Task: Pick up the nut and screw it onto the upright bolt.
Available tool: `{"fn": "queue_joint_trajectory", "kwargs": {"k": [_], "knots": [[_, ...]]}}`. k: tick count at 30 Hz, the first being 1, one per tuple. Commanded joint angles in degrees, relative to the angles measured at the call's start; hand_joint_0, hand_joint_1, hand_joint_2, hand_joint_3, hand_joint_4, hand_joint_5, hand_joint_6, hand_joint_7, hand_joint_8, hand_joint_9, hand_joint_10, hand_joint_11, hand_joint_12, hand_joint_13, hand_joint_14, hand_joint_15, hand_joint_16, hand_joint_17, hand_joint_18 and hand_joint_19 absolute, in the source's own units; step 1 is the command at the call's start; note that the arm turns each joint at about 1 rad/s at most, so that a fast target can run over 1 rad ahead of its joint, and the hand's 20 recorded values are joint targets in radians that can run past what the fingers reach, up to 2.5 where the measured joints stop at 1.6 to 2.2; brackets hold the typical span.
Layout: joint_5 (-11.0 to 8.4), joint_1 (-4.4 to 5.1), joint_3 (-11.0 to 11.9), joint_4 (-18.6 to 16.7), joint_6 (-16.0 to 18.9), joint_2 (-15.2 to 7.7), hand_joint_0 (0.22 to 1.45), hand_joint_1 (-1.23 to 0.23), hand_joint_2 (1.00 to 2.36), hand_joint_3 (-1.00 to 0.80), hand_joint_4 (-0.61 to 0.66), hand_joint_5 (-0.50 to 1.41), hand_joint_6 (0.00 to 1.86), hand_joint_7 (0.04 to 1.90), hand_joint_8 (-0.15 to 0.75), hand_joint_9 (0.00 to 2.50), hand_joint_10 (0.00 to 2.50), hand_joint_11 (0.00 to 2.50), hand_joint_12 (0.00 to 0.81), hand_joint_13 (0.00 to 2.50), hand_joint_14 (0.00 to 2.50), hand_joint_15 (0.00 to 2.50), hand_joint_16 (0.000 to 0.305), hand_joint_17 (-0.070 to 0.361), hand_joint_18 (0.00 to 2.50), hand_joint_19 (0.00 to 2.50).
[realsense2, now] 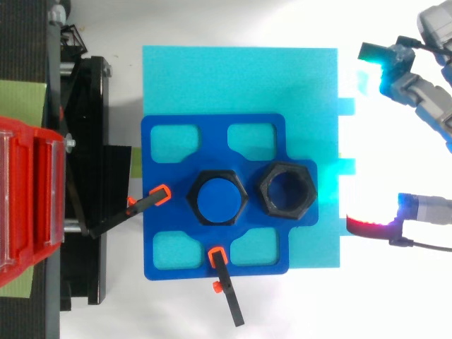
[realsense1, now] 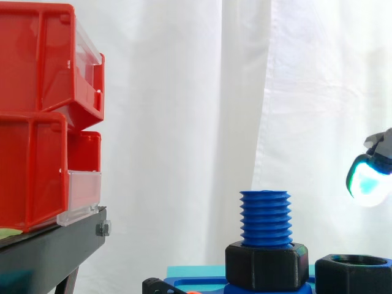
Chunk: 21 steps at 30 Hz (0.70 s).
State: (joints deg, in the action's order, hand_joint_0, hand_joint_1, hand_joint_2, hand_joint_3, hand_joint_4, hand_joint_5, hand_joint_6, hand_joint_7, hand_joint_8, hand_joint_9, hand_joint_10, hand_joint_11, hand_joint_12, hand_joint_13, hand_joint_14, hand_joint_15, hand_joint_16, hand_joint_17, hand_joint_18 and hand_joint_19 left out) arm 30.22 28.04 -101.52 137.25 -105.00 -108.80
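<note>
A blue threaded bolt stands upright with a black hex collar around its foot; from above it shows as a blue disc. The loose black nut lies just right of it on the dark blue fixture plate, and its top also shows low in the side view. My hand hangs at the right edge, apart from the nut, open with its fingers spread and nothing held. One cyan-glowing fingertip floats above and to the right of the nut.
The plate rests on a cyan board and is held by two black clamps with orange tips. Red bins sit stacked on a black stand at the left.
</note>
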Motion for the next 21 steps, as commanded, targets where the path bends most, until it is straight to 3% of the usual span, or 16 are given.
{"fn": "queue_joint_trajectory", "kwargs": {"k": [1,7,21], "knots": [[1.60,0.00,0.09,-0.41,0.58,-0.71,0.33,-0.45,1.00,-0.50,0.23,-0.28,0.50,0.66,0.285,0.14,0.00,0.00,0.423,0.17,0.00,0.00,0.058,0.130,0.00,0.00],[3.71,-0.27,1.15,-0.67,4.45,-3.00,0.33,-0.45,1.00,-0.50,0.24,-0.27,0.50,0.66,0.288,0.18,0.00,0.00,0.421,0.21,0.00,0.00,0.057,0.127,0.00,0.00],[6.34,-0.44,2.11,-0.67,4.63,-3.17,0.33,-0.44,1.00,-0.50,0.25,-0.27,0.50,0.67,0.293,0.21,0.00,0.00,0.415,0.24,0.00,0.00,0.056,0.126,0.00,0.00]]}}
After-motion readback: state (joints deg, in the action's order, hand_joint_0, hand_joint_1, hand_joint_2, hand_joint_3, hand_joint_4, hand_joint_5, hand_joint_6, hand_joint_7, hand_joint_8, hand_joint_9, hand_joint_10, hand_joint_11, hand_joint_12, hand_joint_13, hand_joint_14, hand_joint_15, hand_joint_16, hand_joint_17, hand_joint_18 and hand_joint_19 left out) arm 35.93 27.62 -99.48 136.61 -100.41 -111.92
